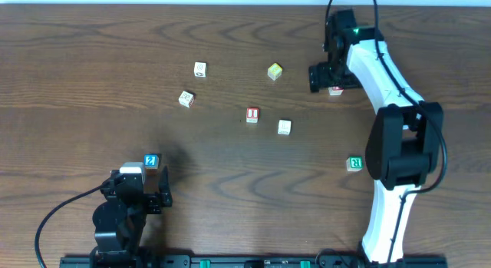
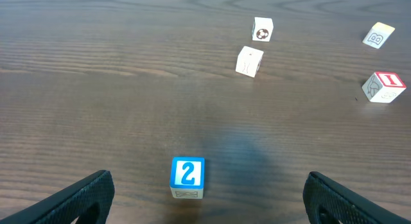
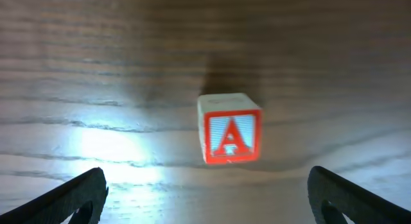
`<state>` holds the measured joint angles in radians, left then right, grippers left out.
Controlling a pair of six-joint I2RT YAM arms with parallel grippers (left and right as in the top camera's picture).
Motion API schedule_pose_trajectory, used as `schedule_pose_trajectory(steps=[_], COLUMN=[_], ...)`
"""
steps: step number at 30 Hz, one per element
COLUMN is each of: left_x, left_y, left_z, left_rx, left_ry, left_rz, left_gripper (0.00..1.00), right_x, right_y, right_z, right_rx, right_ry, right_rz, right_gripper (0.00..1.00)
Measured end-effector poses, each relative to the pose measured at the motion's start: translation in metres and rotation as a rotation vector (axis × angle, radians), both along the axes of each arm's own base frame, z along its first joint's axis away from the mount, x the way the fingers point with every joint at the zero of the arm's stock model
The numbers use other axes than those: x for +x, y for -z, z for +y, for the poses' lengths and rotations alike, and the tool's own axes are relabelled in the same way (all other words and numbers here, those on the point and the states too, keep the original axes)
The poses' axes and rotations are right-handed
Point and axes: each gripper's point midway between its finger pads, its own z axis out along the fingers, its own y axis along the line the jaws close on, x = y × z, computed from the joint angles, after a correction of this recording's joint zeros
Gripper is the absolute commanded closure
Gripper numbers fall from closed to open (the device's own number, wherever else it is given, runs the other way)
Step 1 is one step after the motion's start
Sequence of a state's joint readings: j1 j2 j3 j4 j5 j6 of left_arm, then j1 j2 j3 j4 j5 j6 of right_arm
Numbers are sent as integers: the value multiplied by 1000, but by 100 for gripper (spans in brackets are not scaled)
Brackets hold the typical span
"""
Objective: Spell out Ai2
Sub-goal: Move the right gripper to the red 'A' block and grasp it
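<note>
Right gripper (image 1: 326, 77) hangs with jaws apart, up and right of the I block (image 1: 252, 114), over the A block (image 1: 335, 90), which it half hides from overhead. The left gripper (image 1: 153, 190), also apart, sits down and left of the I block, the 2 block (image 1: 151, 160) just ahead of it

From the left wrist, the 2 block (image 2: 187, 177) stands digit upright, well left of and nearer than the I block (image 2: 384, 86)

From the right wrist, the A block (image 3: 231, 135) lies between wide-spread fingers (image 3: 70, 198), touching neither, slightly right of centre. Being a cube, it has no long axis; its A reads upright to the camera, faces slightly skewed to the fingers. A good grasp likely calls for shifting right, squaring to two flat sides, then descending before closing
</note>
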<state>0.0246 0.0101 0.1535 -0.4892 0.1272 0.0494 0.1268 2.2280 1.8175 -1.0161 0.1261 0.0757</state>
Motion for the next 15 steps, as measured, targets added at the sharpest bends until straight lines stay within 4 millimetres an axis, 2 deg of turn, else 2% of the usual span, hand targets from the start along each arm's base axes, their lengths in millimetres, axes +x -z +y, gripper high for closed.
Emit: schedule_pose_trajectory(steps=[4,6,11,13,15], left_x=[0,0,0,0,0], left_y=[0,0,0,0,0], left_z=[0,0,0,0,0], left_rx=[0,0,0,0,0], left_ry=[0,0,0,0,0], left_rz=[0,0,0,0,0], left_gripper=[4,5,5,5,4], right_x=[2,4,5,4,3], right_y=[11,14,20,26,34], right_z=[-5,-9,-10,-9,-8], right_rx=[16,17,25,30,33], right_ry=[-16,-20,-41,-51,-55], right_rz=[-12,-20,-17,-3,11], right_gripper=[1,4,22,31,36])
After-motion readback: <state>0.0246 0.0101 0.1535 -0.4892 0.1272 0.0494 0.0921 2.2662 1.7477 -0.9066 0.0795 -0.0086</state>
